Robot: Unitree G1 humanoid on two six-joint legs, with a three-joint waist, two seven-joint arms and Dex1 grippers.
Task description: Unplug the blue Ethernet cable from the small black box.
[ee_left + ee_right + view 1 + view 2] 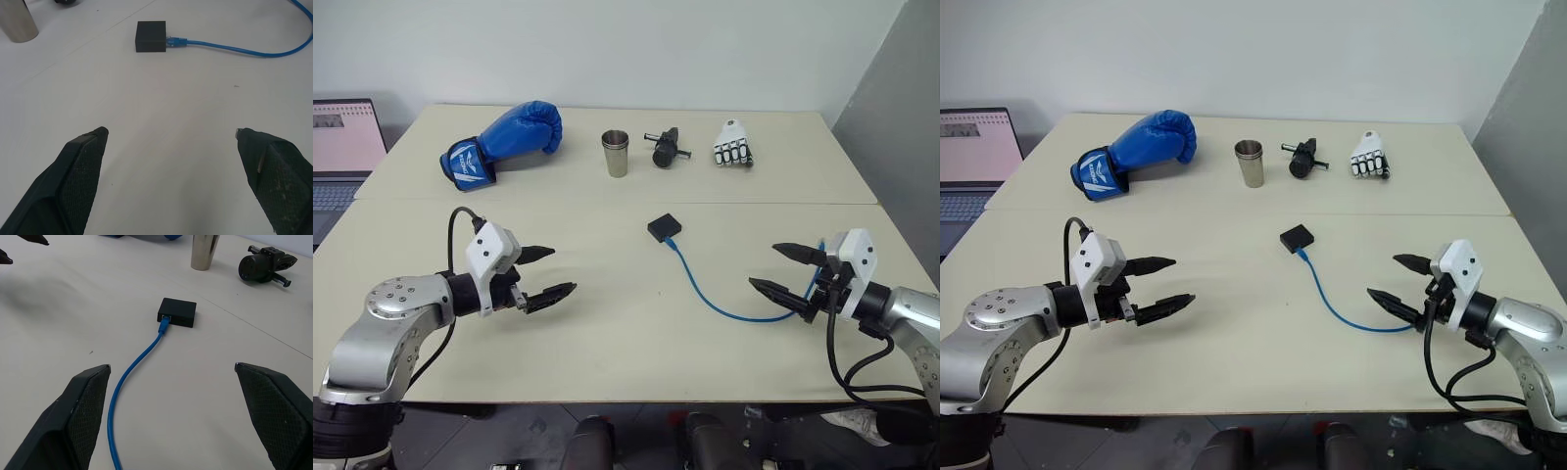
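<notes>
- A cream table [607,323] is set against a white wall; a laptop [342,147] is seen at its left.
- The box [665,229], flat and matte black, lies mid-table with the cable [705,294] plugged in, curving toward the right gripper [785,270].
- Both the left gripper [546,272] and the right one are spread wide and empty.

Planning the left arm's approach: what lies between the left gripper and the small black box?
Bare table. In the left eye view nothing sits between the open left gripper and the small black box; the blue Ethernet cable trails off the box's far side.
</notes>
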